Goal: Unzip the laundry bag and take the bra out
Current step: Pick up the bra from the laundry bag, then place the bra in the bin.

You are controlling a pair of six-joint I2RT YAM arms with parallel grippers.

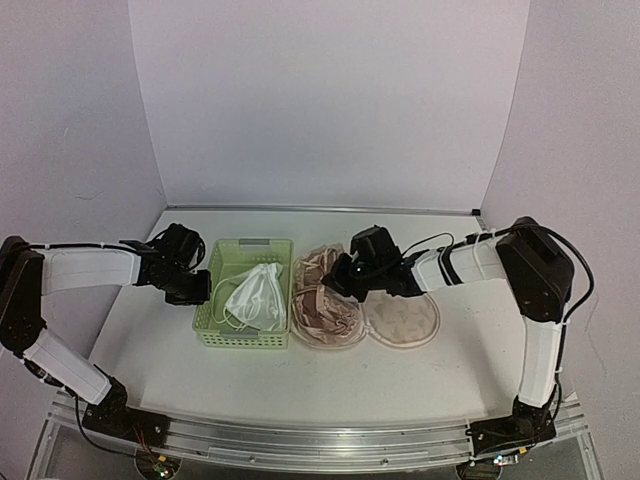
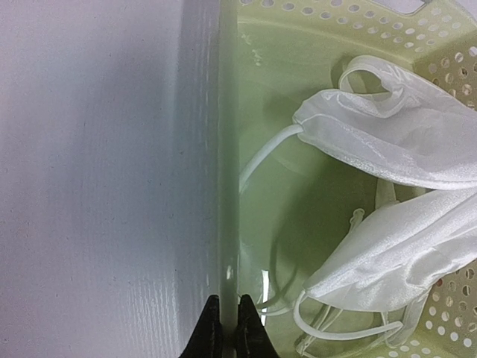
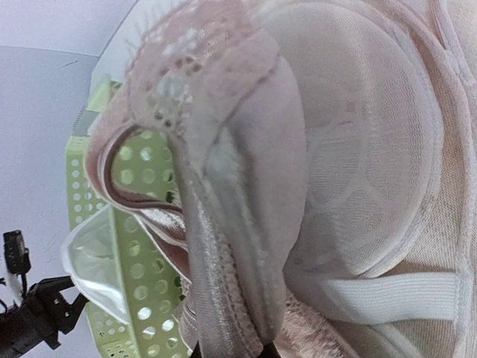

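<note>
Bra [image 3: 246,194] sits in the unzipped bag [image 1: 402,322] on the bench, a lace fold pinched in the closed right gripper [image 1: 337,288]. The left gripper [image 2: 229,328] clamps the basket [image 2: 227,186] rim. So thin a pinch may slip, or a snagged strap may drag the bag.

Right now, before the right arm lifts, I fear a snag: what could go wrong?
The right gripper seems to pinch only a lace fold of the bra, so it may slip. The left gripper clamps the wall of the green basket, not the laundry bag, so the open bag may rise with the bra.
</note>
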